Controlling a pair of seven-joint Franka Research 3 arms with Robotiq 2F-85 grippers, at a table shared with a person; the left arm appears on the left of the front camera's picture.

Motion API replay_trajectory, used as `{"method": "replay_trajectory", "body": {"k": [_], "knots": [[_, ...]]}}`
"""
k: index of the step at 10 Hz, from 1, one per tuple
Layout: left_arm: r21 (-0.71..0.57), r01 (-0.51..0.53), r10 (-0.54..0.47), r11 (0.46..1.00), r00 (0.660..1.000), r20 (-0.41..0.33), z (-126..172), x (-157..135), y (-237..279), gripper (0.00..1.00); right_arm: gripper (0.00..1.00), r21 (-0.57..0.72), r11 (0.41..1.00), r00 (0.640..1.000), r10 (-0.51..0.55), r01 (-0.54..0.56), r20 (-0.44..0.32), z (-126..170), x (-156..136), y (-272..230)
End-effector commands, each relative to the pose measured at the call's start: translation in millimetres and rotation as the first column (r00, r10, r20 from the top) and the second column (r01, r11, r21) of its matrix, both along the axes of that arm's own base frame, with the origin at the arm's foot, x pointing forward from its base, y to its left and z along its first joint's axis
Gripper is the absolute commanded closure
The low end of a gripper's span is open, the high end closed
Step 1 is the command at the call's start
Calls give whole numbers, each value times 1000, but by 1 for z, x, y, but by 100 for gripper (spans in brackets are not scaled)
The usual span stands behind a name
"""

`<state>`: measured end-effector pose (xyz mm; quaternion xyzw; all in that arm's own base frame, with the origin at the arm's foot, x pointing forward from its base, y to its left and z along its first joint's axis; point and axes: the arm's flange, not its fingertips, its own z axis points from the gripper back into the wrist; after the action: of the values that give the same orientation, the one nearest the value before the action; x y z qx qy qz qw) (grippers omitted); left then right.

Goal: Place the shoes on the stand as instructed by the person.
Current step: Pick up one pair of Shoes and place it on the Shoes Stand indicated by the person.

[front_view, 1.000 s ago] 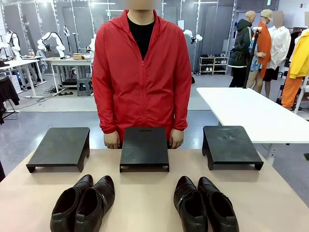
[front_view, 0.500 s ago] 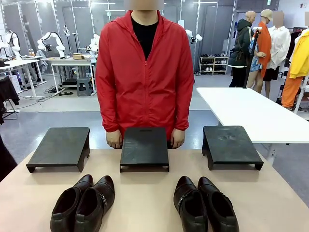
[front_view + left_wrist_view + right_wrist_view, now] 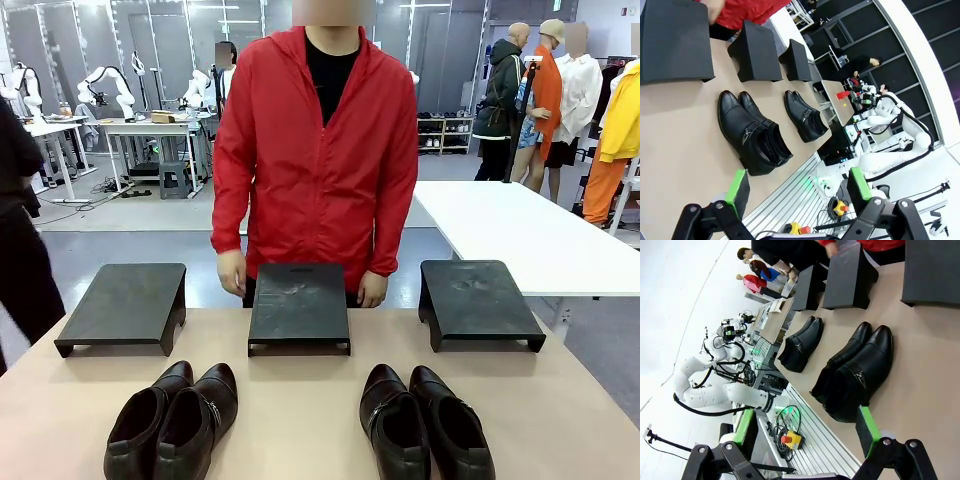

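Two pairs of black glossy shoes stand on the tan table near its front edge, toes toward the person: the left pair [image 3: 170, 415] [image 3: 752, 132] and the right pair [image 3: 425, 420] [image 3: 857, 372]. Behind them sit three low black stands, left [image 3: 125, 300], middle [image 3: 299, 300] and right [image 3: 478, 298]. The person [image 3: 318, 160] in the red jacket stands behind the middle stand, a hand at each side of it. My left gripper [image 3: 798, 184] hangs open off the table's front edge, holding nothing. My right gripper [image 3: 806, 431] is open too, back from the right pair.
A white table [image 3: 530, 235] stands at the back right. A passer-by in dark clothes [image 3: 20, 240] is at the left edge. Dressed mannequins stand far off at the right. Bare tabletop [image 3: 300, 400] lies between the two pairs.
The person in red has shifted slightly to the right, the hand at the left a little higher. A passer-by in dark clothes has come in at the left edge. The shoes and stands have not moved.
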<state>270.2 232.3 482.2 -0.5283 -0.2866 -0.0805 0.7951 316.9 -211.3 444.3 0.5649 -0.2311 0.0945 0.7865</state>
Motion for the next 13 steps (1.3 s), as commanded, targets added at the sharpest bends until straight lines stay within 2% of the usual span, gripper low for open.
{"method": "replay_trajectory", "body": {"k": [1, 13], "knots": [[-5, 14, -14, 1000, 1000, 17, 1, -1, 0, 0, 0, 9, 1000, 1000, 6, -6, 15, 1, 0, 0], [-5, 14, -14, 1000, 1000, 17, 1, -1, 0, 0, 0, 9, 1000, 1000, 6, -6, 15, 1, 0, 0]]}}
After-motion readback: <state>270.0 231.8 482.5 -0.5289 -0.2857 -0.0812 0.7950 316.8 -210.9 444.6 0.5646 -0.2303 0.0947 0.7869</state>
